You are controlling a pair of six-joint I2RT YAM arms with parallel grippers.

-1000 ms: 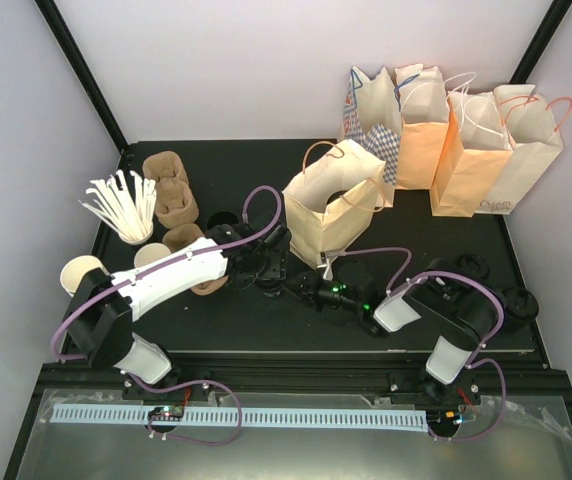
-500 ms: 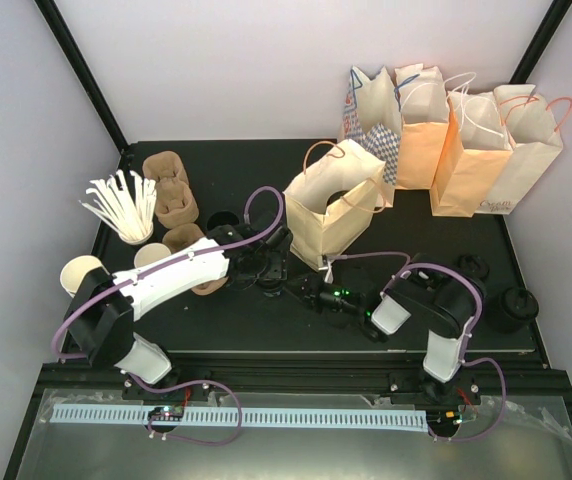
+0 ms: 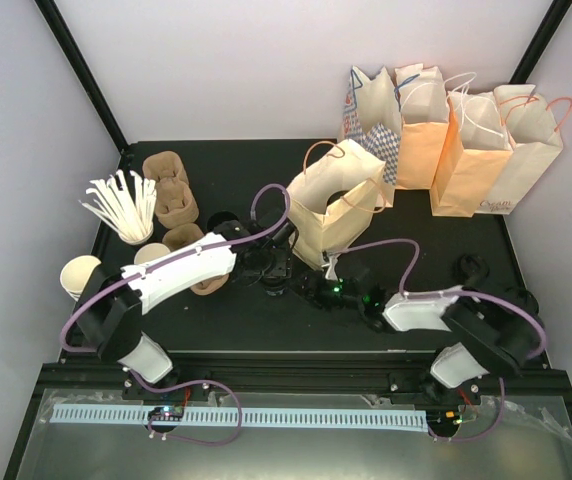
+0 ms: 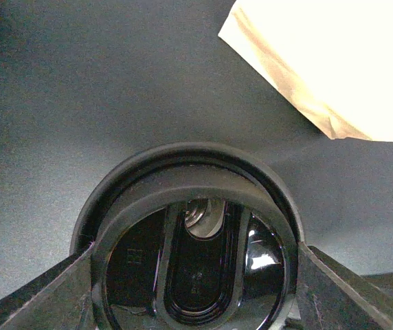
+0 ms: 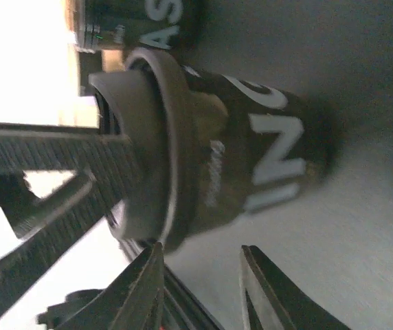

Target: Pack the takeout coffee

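Takeout coffee cup (image 5: 251, 158), dark with pale lettering in the right wrist view, stands near the middle of the black worktop (image 3: 226, 170), just beside the open paper bag (image 3: 338, 205); at far left we see a cream cup (image 3: 79, 272) and pale stirrers (image 3: 121, 205), well apart from it; the left gripper (image 3: 271, 272) hangs over it, jaws closed on the sides of the black lid (image 4: 196, 268) seated on its rim; the right gripper (image 5: 201, 249) sits beside it, jaws apart, holding nothing.
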